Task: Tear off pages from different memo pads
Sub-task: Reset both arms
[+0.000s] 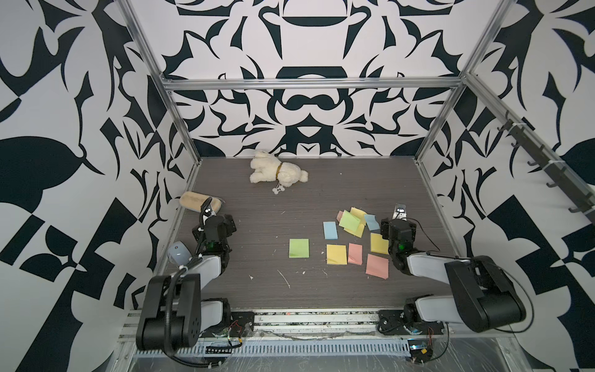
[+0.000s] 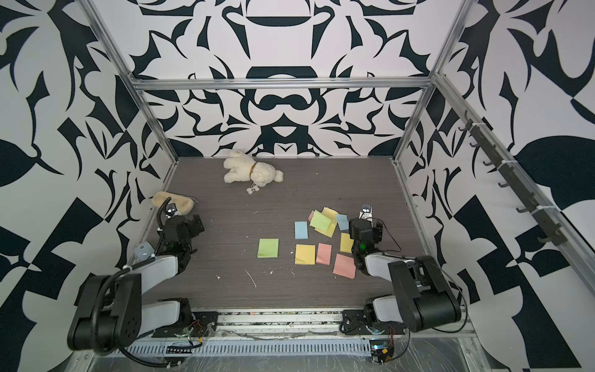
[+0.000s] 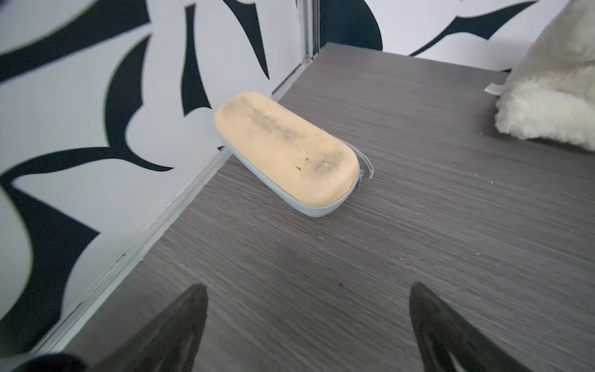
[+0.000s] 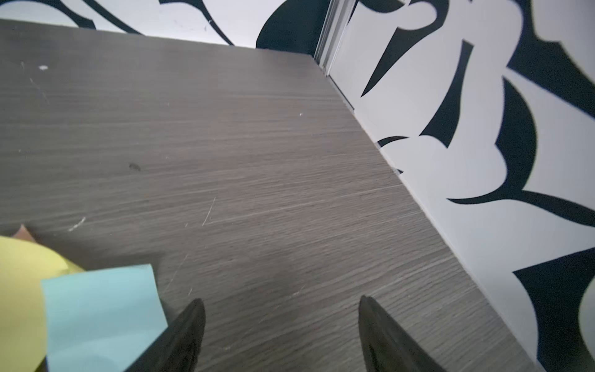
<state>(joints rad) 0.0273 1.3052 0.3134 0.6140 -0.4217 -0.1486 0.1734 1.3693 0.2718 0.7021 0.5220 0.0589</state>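
Observation:
Several pastel memo pads lie flat right of centre in both top views: green (image 1: 299, 248), blue (image 1: 330, 230), yellow (image 1: 336, 254) and pink (image 1: 355, 253). Behind them is a loose heap of pages, with a green page (image 1: 350, 220) on top and a blue page (image 1: 372, 221) beside it. A pink square (image 1: 377, 266) and a yellow square (image 1: 379, 243) lie by the right arm. My right gripper (image 4: 281, 301) is open over bare table, with the blue page (image 4: 103, 315) just beside one finger. My left gripper (image 3: 307, 286) is open and empty, far from the pads.
A tan oblong zipped case lies against the left wall ahead of the left gripper. A white plush toy (image 1: 277, 173) lies at the back. A grey computer mouse (image 1: 178, 253) sits by the left arm. The right wall (image 4: 450, 161) runs close beside the right gripper.

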